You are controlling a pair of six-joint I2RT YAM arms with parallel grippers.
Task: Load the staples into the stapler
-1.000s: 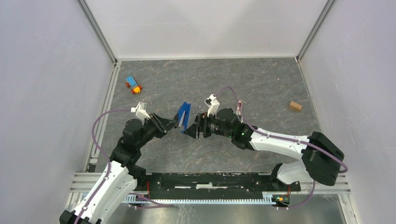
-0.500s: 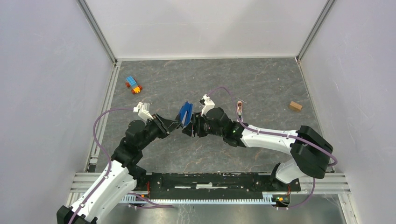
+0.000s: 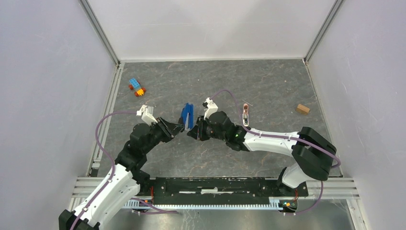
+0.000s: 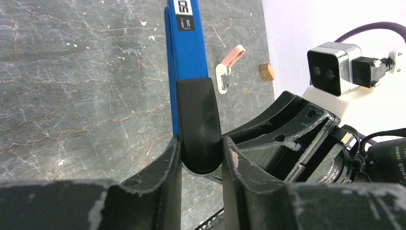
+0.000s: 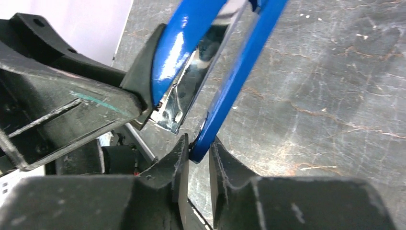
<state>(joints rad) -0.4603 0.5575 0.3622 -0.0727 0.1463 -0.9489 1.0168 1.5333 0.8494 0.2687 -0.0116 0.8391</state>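
Left tool [image 4: 201, 153] clamped on the stapler [image 4: 186, 48]'s black end, right tool [image 5: 197, 148] pinching its blue arm, so it's splayed open, staples not loaded yet I reckon.

Soft, even overhead light filling top view; dark grey marbled table [image 3: 268, 86] carrying only faint shadows beneath arms. Glare streaking along slim blue stapler [image 5: 179, 45] and its chrome rail in right wrist view. Black fingers [image 4: 235, 167] of left gripper [image 4: 201, 143] blurring near lens.
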